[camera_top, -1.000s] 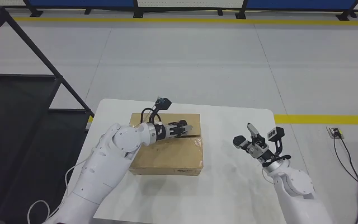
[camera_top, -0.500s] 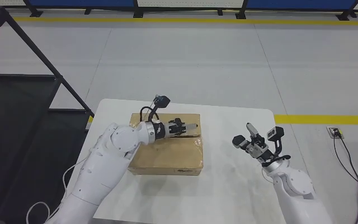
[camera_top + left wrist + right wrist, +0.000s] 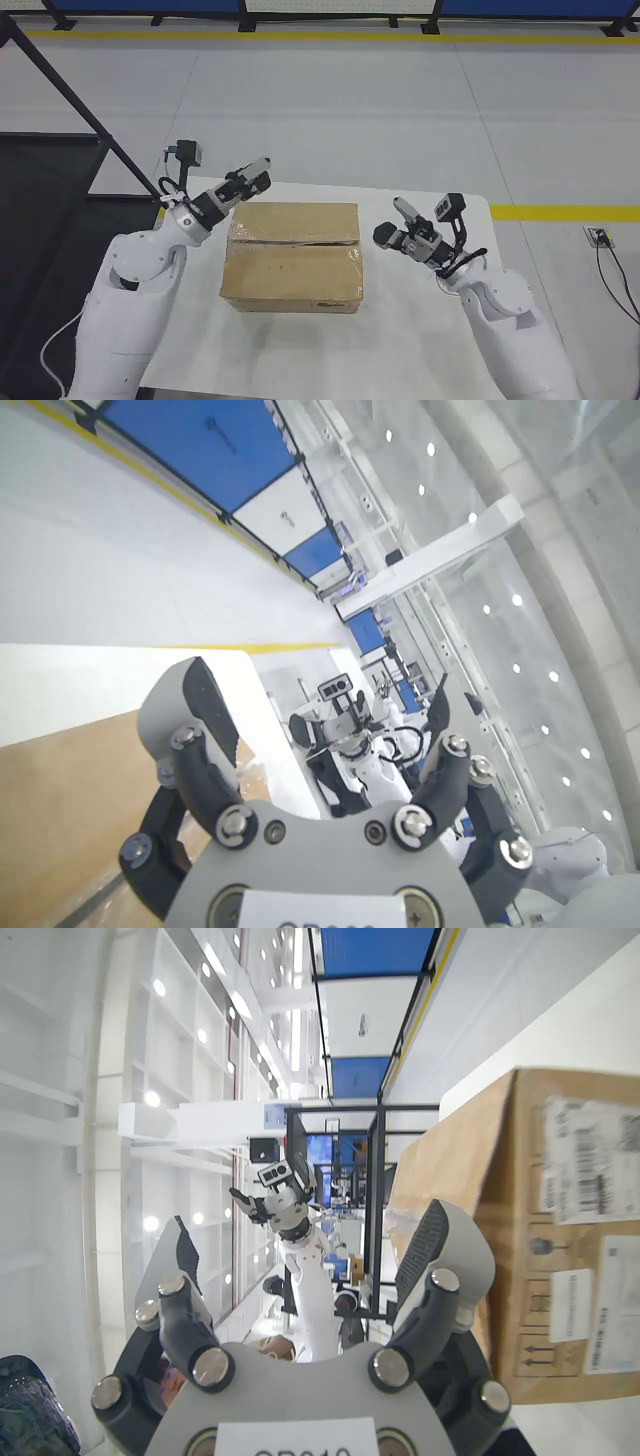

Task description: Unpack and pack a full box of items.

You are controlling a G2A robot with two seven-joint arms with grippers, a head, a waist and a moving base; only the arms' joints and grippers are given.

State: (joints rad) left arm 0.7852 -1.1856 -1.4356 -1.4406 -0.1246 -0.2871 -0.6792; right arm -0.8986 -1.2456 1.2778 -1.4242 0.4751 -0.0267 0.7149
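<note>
1. Left gripper (image 3: 256, 174): hangs by the far-left corner of the box, fingers spread wide, nothing between them. The left wrist view has one finger pad (image 3: 210, 705) over the edge of the box top; whether it touches the cardboard, cannot tell.
2. Cardboard box (image 3: 292, 255): sits flat on the white table (image 3: 420, 320), left of the table's centre and between the two grippers. Flaps closed. A clear tape strip (image 3: 300, 240) runs left to right along the top seam and looks wrinkled near the right end.
3. Right gripper (image 3: 388, 222): just right of the box, level with its far-right part, and apart from it. Claw released and empty, fingers pointing left toward the box.
4. Right wrist view: white printed labels (image 3: 585, 1168) cover one side face of the box. The print is too blurred to make out.
</note>
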